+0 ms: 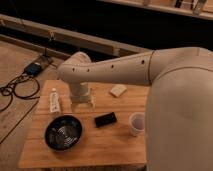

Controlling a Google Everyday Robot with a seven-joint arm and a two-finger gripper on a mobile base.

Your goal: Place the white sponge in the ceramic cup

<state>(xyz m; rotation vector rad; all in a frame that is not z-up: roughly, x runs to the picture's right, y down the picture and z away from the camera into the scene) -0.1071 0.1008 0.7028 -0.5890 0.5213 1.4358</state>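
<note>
Progress nil: cream flat sponge (118, 90) lies by the far bench (110, 146) edge, white ceramic cup (136, 123) by the right edge. Pincer (82, 105) hangs open, empty, toward the left edge

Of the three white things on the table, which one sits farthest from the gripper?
The ceramic cup, the round one by the table's right edge. The gripper is between the white tube and the white sponge, both closer to it.
</note>
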